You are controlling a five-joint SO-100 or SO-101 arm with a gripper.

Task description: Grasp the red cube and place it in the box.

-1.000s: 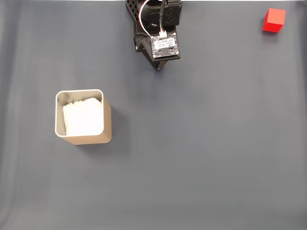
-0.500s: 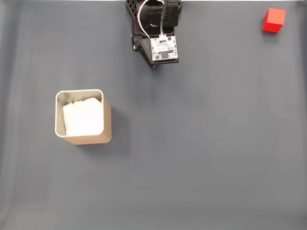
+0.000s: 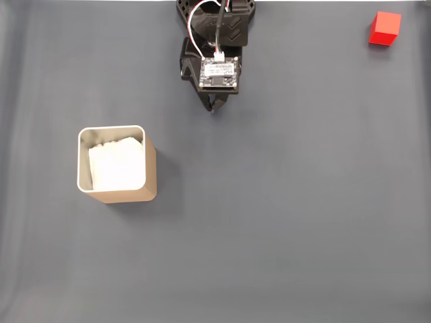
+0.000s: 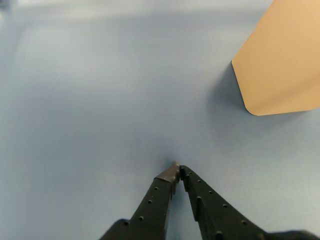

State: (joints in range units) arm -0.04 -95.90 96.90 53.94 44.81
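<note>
The red cube [image 3: 384, 29] rests on the grey mat in the far right corner of the fixed view. Left of centre stands the tan box [image 3: 118, 173] with its pale rim and white lining; its tan wall [image 4: 282, 60] fills the upper right of the wrist view. My gripper [image 3: 215, 108] hangs at the top middle under the arm's black wrist, far from the cube and up and to the right of the box. In the wrist view my gripper [image 4: 177, 170] is shut, its black fingertips touching with nothing between them, just above the mat.
The grey mat [image 3: 283, 215] stretches flat across the whole table, with wide bare room in the centre, right and front. The arm's base [image 3: 215, 13] sits at the top edge.
The wrist has swung slightly to the left and its tip has moved a little toward the front. The cube and the box have not moved.
</note>
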